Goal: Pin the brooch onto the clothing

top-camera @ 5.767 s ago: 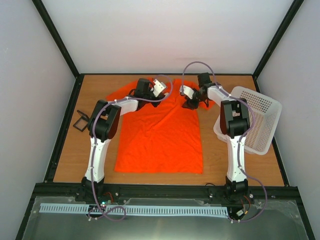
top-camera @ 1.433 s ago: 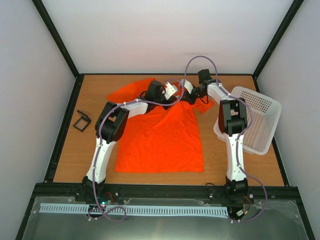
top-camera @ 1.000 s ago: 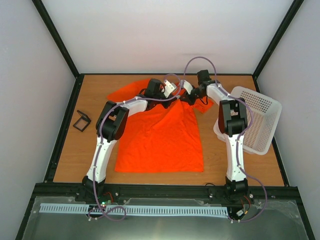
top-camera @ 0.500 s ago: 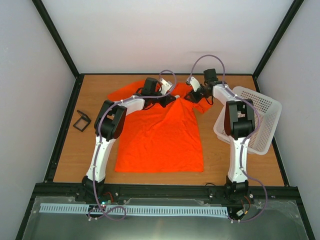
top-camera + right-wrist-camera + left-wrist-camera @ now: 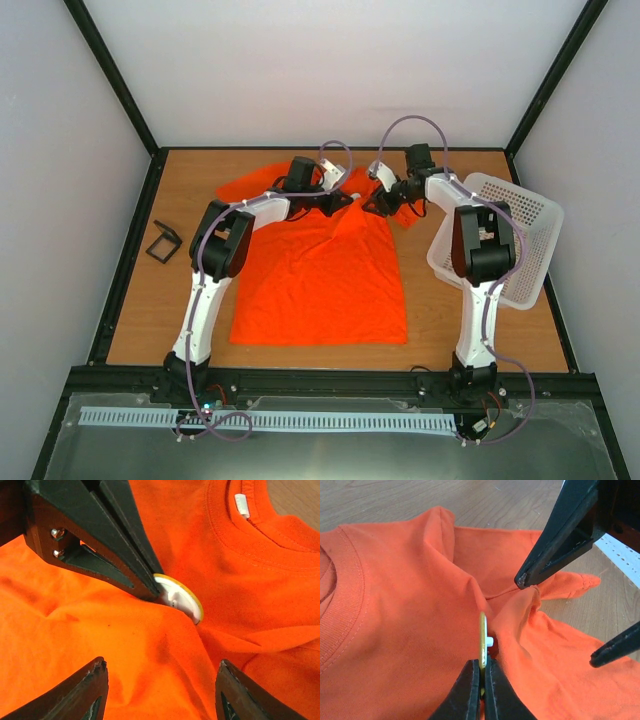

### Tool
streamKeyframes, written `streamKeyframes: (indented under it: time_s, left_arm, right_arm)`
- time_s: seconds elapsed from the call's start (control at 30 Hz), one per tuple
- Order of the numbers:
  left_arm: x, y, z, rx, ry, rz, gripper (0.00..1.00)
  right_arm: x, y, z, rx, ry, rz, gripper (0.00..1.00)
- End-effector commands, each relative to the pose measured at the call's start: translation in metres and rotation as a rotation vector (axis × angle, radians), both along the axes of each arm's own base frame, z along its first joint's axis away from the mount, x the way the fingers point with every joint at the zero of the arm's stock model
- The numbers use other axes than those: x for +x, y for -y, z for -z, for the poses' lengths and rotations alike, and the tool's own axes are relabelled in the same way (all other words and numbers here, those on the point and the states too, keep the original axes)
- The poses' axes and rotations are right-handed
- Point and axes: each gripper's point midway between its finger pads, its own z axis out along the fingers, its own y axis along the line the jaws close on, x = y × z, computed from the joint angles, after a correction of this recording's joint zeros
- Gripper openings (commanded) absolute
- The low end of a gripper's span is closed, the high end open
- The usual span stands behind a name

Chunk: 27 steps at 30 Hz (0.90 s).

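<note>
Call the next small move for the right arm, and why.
Probably lower the right gripper onto the raised fold beside the brooch and close on it, to hold the cloth taut. The left gripper is shut on the brooch, held on edge with its white stud against the orange T-shirt, while the right jaws stand open, gripping nothing.

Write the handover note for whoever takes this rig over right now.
Left end effector: shut on the brooch, gripping it edge-on by the rim.
Right end effector: open and holding nothing, with one jaw on each side of the rumpled fabric in front of the brooch.
T-shirt: spread on the table, rucked up near the collar where the two arms meet.
Done: the brooch has been brought to the shirt beside the neckline.
Left: the brooch's white back shows bare, so it does not look pinned. Fasten it through the fabric, then release.
</note>
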Motion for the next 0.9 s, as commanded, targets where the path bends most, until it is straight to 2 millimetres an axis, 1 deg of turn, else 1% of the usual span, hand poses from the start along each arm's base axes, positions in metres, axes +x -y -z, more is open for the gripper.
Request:
streamKeyframes:
  time_s: [0.0, 0.1, 0.17, 0.2, 0.23, 0.3, 0.4, 0.43, 0.5, 0.63, 0.77, 0.87]
  left_arm:
    - [0.004, 0.002, -0.015, -0.032, 0.004, 0.015, 0.01]
    - [0.004, 0.003, -0.018, -0.044, 0.001, 0.022, 0.01]
    - [0.003, 0.004, -0.018, -0.050, -0.005, 0.025, 0.01]
    - [0.004, 0.004, -0.018, -0.052, -0.010, 0.024, 0.01]
    - [0.004, 0.003, -0.020, -0.057, -0.013, 0.024, 0.01]
    - [0.005, 0.002, -0.023, -0.074, -0.024, 0.024, 0.01]
    - [0.007, 0.001, -0.029, -0.101, -0.027, 0.027, 0.01]
    - [0.007, 0.002, -0.031, -0.111, -0.027, 0.032, 0.01]
    - [0.005, 0.006, -0.038, -0.142, -0.032, 0.054, 0.01]
    - [-0.001, 0.013, -0.051, -0.216, -0.055, 0.115, 0.01]
    - [-0.006, 0.017, -0.054, -0.257, -0.091, 0.148, 0.01]
    - [-0.010, 0.019, -0.050, -0.271, -0.120, 0.168, 0.01]
  right_arm:
    - [-0.003, -0.008, 0.014, -0.051, -0.005, -0.054, 0.57]
    - [0.003, -0.013, 0.020, -0.059, 0.000, -0.050, 0.52]
    - [0.007, -0.021, 0.021, -0.073, 0.006, -0.067, 0.41]
    - [0.007, -0.023, 0.026, -0.084, -0.006, -0.073, 0.35]
    - [0.007, -0.025, 0.030, -0.088, -0.017, -0.074, 0.31]
    - [0.009, -0.024, 0.036, -0.109, -0.024, -0.071, 0.27]
    - [0.016, -0.021, 0.040, -0.139, -0.015, -0.047, 0.16]
    - [0.013, -0.031, 0.041, -0.149, -0.012, -0.065, 0.13]
    - [0.013, -0.034, 0.046, -0.171, -0.013, -0.073, 0.11]
    - [0.016, -0.034, 0.052, -0.195, -0.006, -0.064, 0.07]
    - [0.019, -0.034, 0.053, -0.200, 0.006, -0.060, 0.07]
    - [0.022, -0.034, 0.049, -0.197, 0.020, -0.059, 0.07]
